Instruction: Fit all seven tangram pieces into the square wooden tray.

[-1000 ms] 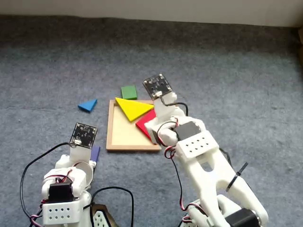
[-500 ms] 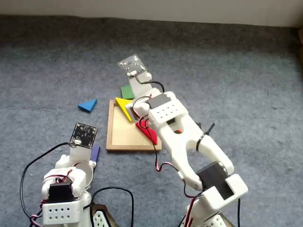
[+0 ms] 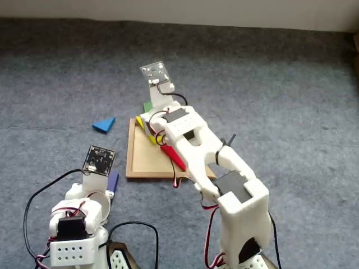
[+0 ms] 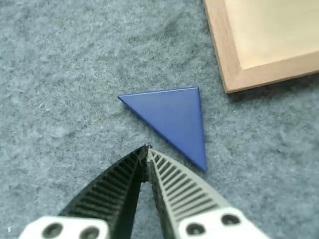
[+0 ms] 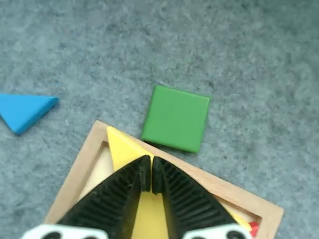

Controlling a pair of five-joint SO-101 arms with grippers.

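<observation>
The square wooden tray (image 3: 143, 159) lies mid-table and holds a yellow triangle (image 5: 121, 149) and a red triangle (image 3: 174, 157), both partly under the right arm. My right gripper (image 5: 151, 171) is shut and empty, its tips over the yellow triangle at the tray's far rim. Just beyond that rim lies a green square (image 5: 176, 118). A light blue triangle (image 3: 104, 124) rests on the carpet left of the tray. My left gripper (image 4: 147, 150) is shut and empty, tips almost touching a dark blue triangle (image 4: 172, 119) near the tray's front left corner (image 4: 238, 74).
Grey carpet covers the whole table. The right arm (image 3: 196, 145) stretches diagonally across the tray's right half. The left arm's base (image 3: 73, 235) and its cables sit at the front left. Open carpet lies to the far right and far left.
The right arm has swung from the tray's right side toward its far left corner and stretched out, now covering more of the yellow and red triangles. The left arm has kept still.
</observation>
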